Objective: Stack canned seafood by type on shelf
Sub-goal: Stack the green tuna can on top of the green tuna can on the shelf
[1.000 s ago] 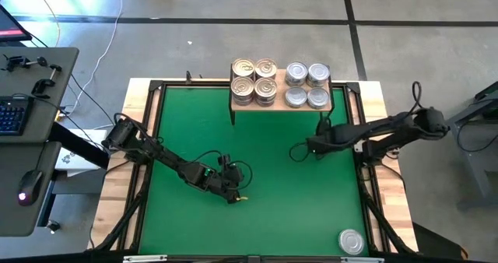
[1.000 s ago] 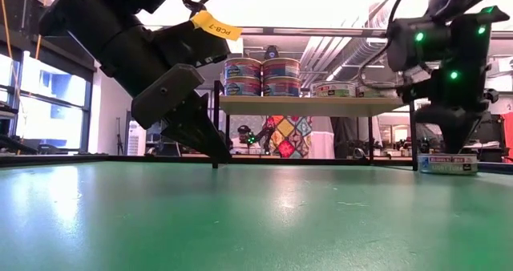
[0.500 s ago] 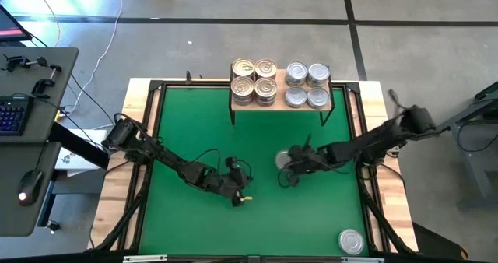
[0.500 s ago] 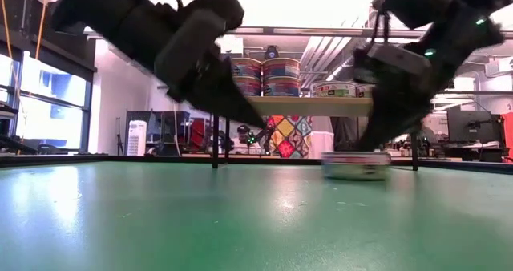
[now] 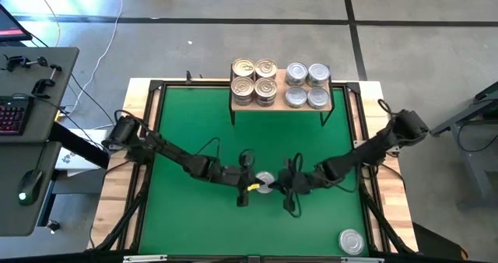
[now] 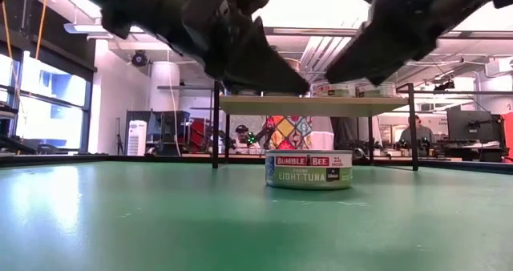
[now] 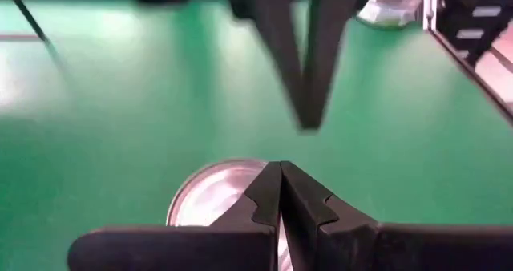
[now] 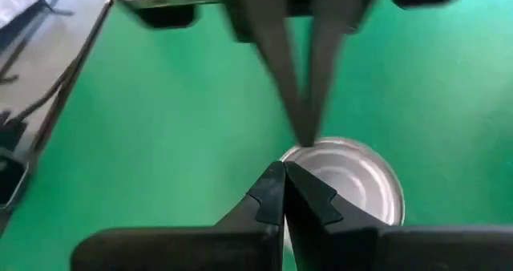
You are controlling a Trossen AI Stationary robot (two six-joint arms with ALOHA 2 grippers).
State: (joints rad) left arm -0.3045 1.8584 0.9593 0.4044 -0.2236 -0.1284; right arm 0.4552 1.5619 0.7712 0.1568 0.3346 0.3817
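From above, a silver-lidded tuna tin (image 5: 264, 183) now sits in the middle of the green mat (image 5: 187, 123), where half a second ago it lay further toward the right arm's side and a second ago was hidden under the right gripper. The left gripper (image 5: 247, 191) and right gripper (image 5: 285, 189) have both closed in on it from opposite sides, each with its fingers pressed together and pinching nothing. On the shelf (image 5: 333, 99) at the mat's far edge stand golden-lidded tins (image 5: 254, 82) stacked two high beside four silver-lidded tins (image 5: 306, 85); one more silver tin (image 5: 351, 241) waits near the mat's front right corner.

In the low view the tin, labelled Bumble Bee light tuna (image 6: 309, 169), stands upright and free on the mat, with both arms hanging above it and neither visibly touching it.

In the left wrist view that arm's shut fingertips (image 7: 282, 192) hover just over the tin's lid (image 7: 212, 195), the other arm's fingers pointing back at them.

The right wrist view mirrors this: its closed tips (image 8: 282, 192) lie at the rim of the lid (image 8: 353, 179).

My reading: the tin has been pushed inward to where either arm can take it, but a gripper must first spread before lifting it to the silver group.
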